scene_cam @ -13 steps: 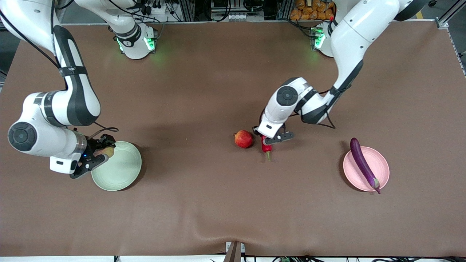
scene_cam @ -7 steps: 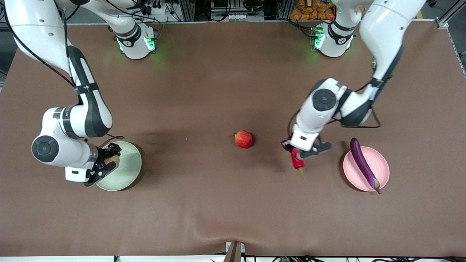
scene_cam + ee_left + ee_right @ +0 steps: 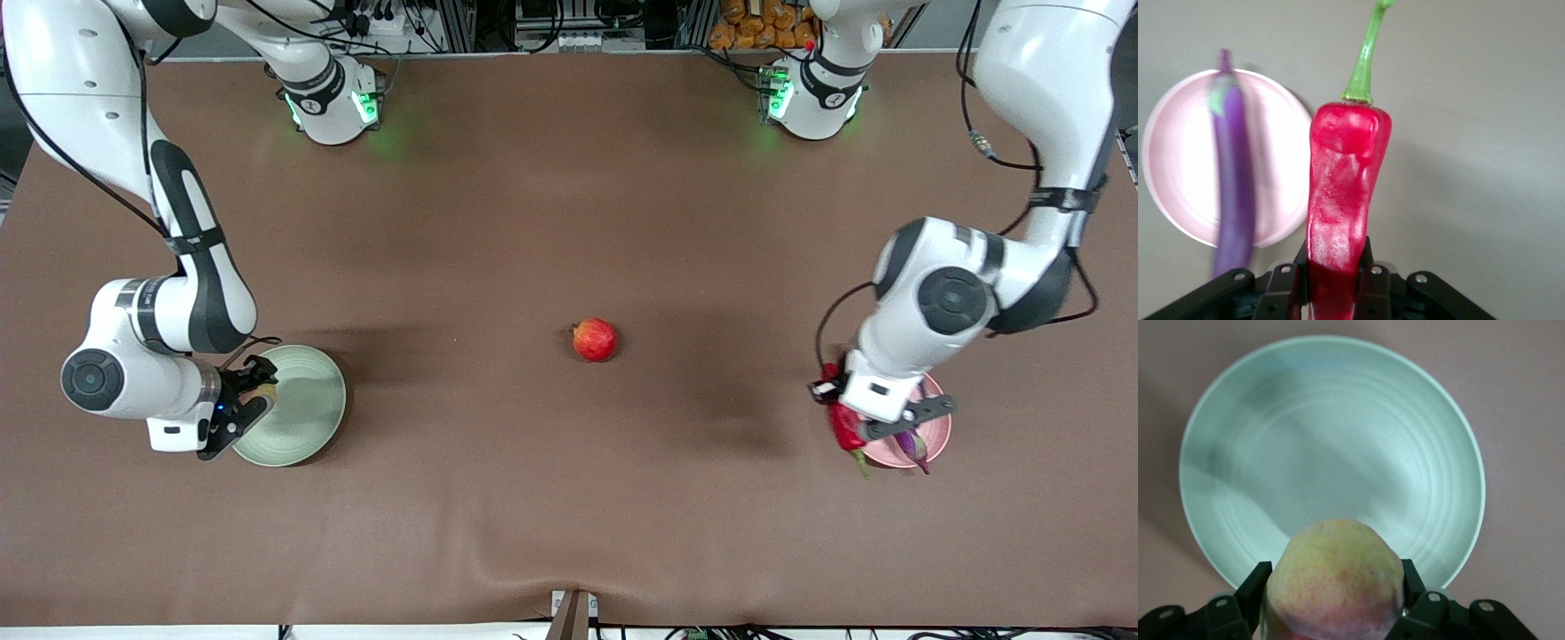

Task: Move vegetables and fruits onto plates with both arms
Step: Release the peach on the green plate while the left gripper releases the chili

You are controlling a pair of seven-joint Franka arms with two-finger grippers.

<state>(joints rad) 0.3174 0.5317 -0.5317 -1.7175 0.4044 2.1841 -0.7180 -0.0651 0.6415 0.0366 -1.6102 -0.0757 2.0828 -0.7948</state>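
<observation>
A brown-covered table [image 3: 498,498] is seen from above, with the two arm bases along its upper edge. A red apple [image 3: 595,340] is left alone near the middle of the table. At the right arm's end, the right gripper [image 3: 238,397] is held over the rim of the pale green plate [image 3: 307,418], its fingers clamped on a yellowish-pink peach [image 3: 1335,583]. At the left arm's end, the left gripper [image 3: 849,416] is held over the edge of the pale pink plate [image 3: 935,428], its fingers closed around a red chili pepper [image 3: 1345,193], green stem pointing outward. A purple eggplant [image 3: 1233,180] is shown lying across the pink plate, its ends overhanging the rim.
</observation>
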